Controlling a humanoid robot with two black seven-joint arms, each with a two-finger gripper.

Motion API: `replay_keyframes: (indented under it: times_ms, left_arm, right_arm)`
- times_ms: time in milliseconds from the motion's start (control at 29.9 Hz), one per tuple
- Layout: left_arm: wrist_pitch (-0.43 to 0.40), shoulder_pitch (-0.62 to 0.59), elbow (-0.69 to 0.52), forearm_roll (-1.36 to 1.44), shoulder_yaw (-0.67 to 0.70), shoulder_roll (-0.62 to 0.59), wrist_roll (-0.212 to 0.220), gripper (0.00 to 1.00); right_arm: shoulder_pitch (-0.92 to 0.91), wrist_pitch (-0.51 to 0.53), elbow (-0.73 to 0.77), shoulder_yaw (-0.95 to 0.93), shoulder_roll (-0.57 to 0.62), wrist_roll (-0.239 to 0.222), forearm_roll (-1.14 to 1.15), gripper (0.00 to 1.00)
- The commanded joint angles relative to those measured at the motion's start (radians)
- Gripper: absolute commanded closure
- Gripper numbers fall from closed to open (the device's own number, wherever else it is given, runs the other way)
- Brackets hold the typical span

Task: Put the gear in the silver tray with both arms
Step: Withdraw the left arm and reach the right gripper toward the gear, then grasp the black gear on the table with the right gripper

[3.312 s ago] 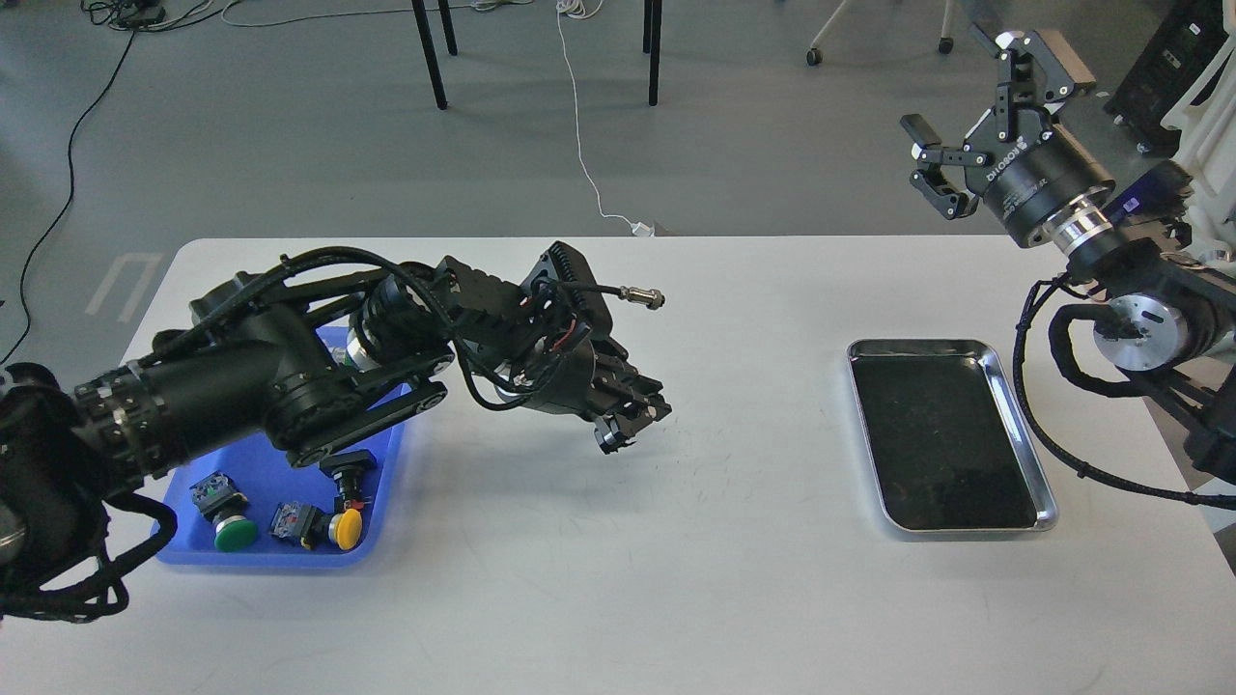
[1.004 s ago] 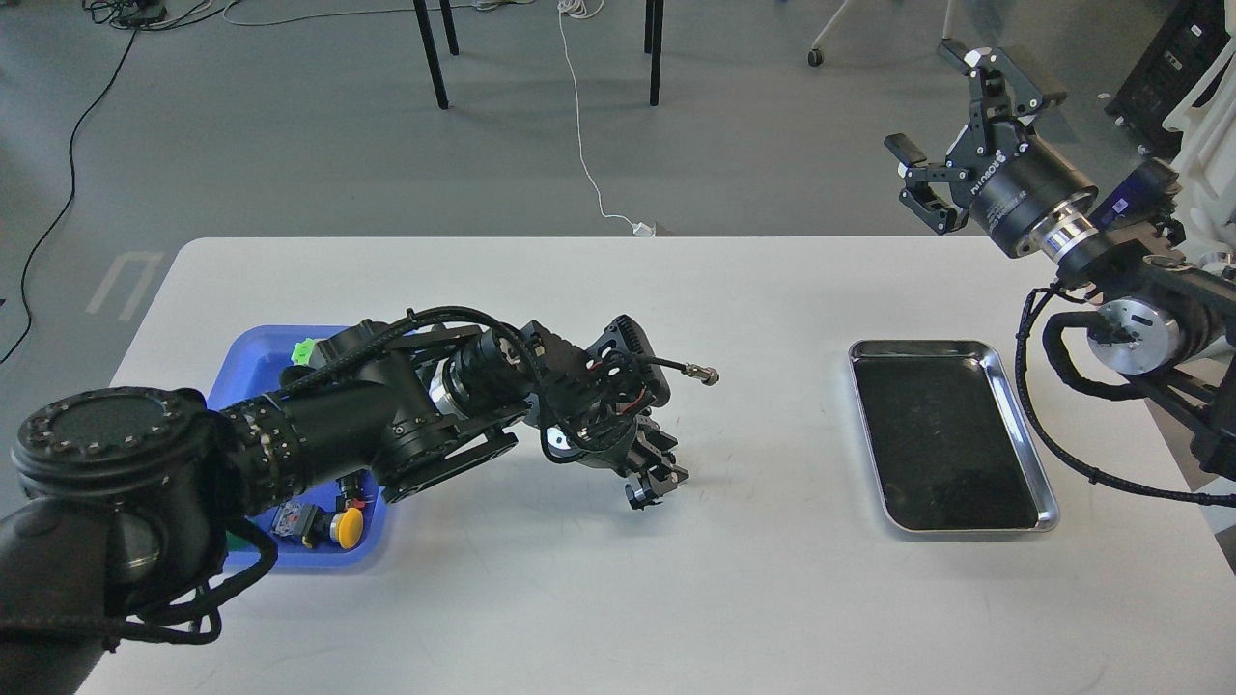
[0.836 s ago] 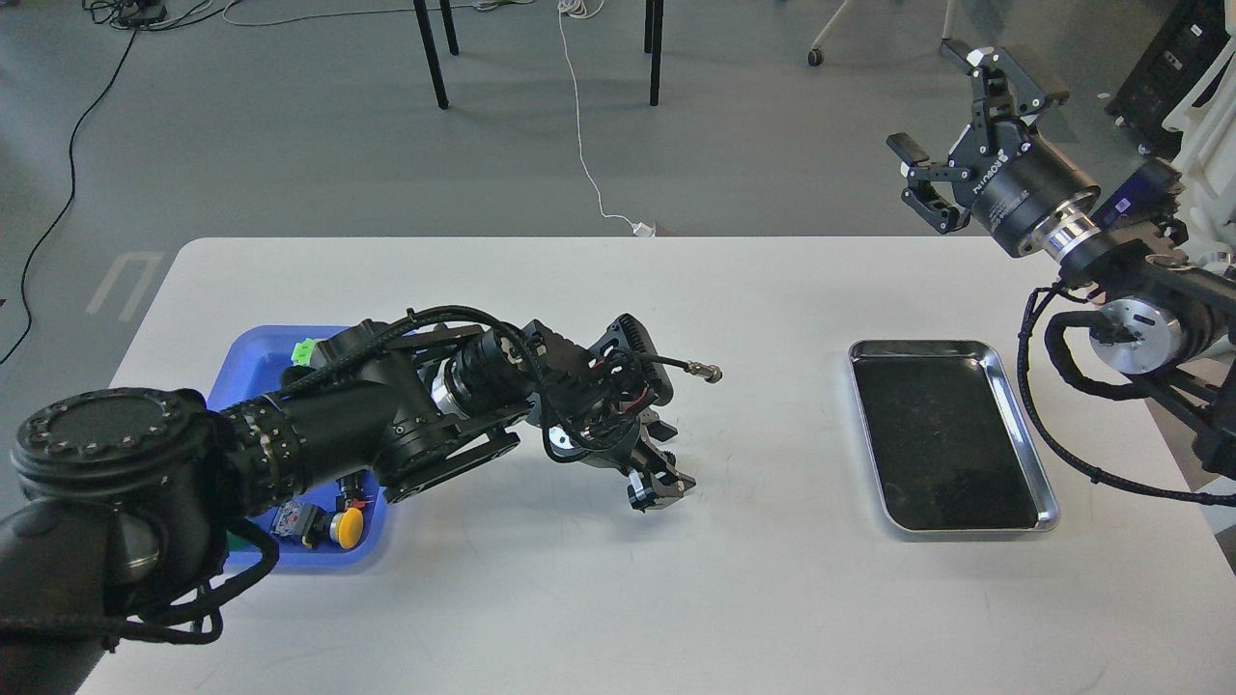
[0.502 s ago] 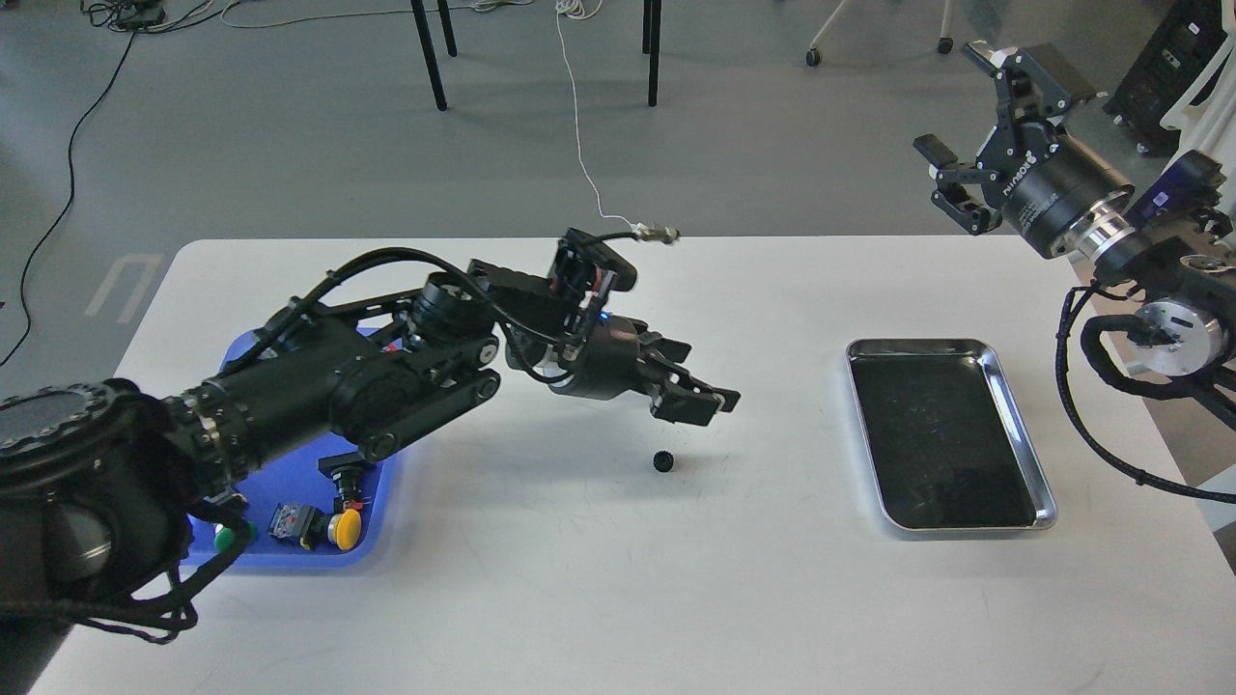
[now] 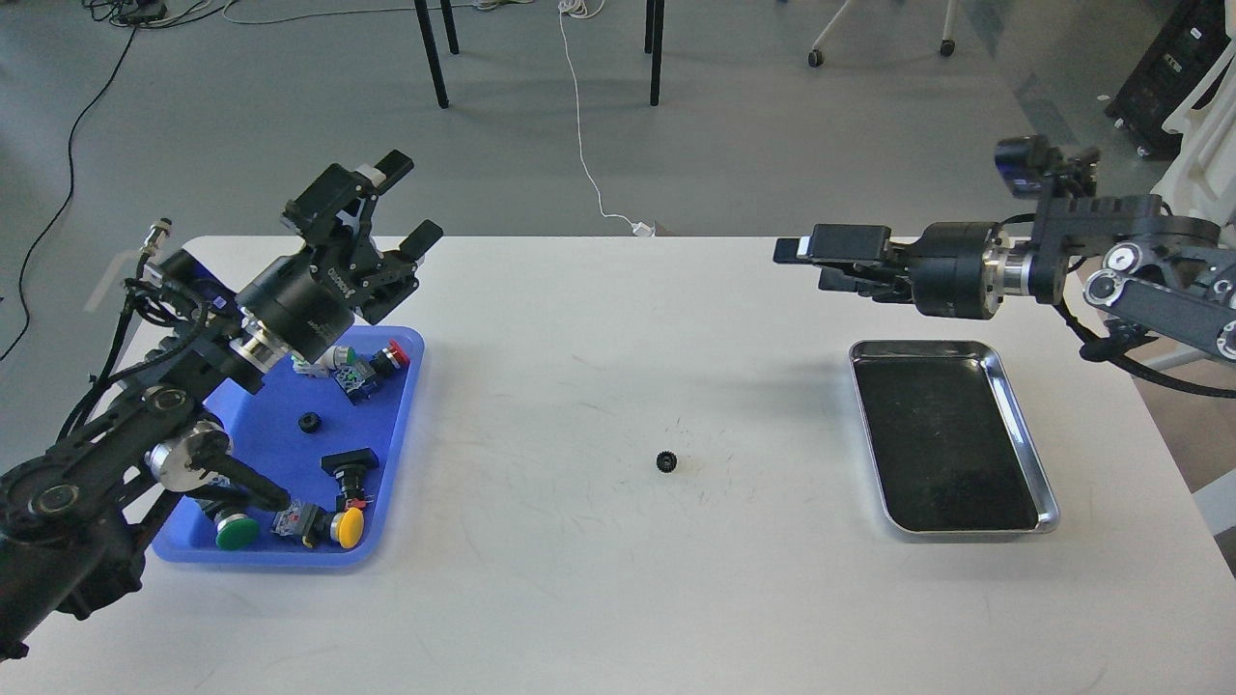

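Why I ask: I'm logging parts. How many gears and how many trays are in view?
Gears: 2 (loose gear, second gear)
Trays: 2 (blue tray, silver tray)
Total: 4

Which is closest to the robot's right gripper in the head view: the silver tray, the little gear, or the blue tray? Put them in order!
From the right gripper:
1. Silver tray, just below it to the right.
2. Gear, mid-table.
3. Blue tray, far left.

So the small black toothed gear is just lying flat mid-bench, on its own. The shallow shiny silver metal tray sits well off to its right, dark bottom bare.
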State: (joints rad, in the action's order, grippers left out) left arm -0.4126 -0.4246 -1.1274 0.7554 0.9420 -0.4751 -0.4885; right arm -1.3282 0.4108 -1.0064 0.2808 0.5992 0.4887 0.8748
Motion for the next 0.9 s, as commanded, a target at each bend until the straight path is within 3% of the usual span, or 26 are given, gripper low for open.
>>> replay_keyframes:
  times_ms: [0,100,301,435,870]
  left_arm:
    - [0.000,0.038,-0.018,-0.102,0.060,0.001,0.000,0.02]
    - [0.000,0.040,-0.018,-0.113,0.064,0.000,0.000,0.02]
    - [-0.002,0.046,-0.034,-0.113,0.064,-0.002,0.000,0.02]
    - [-0.002,0.049,-0.051,-0.117,0.069,-0.003,0.000,0.02]
    - [-0.003,0.098,-0.075,-0.116,0.093,-0.002,0.000,0.02]
  right_arm:
    - [-0.107,-0.007,0.008,0.158,-0.122,0.000,0.110,0.01]
    - [-0.157,-0.044,0.014,0.248,-0.243,0.000,0.168,0.01]
    - [-0.200,-0.275,0.069,0.451,-0.470,0.000,0.242,0.01]
    - [-0.184,-0.340,0.124,0.535,-0.591,0.000,0.250,0.01]
    - [-0.086,-0.391,0.149,0.580,-0.599,0.000,0.242,0.07]
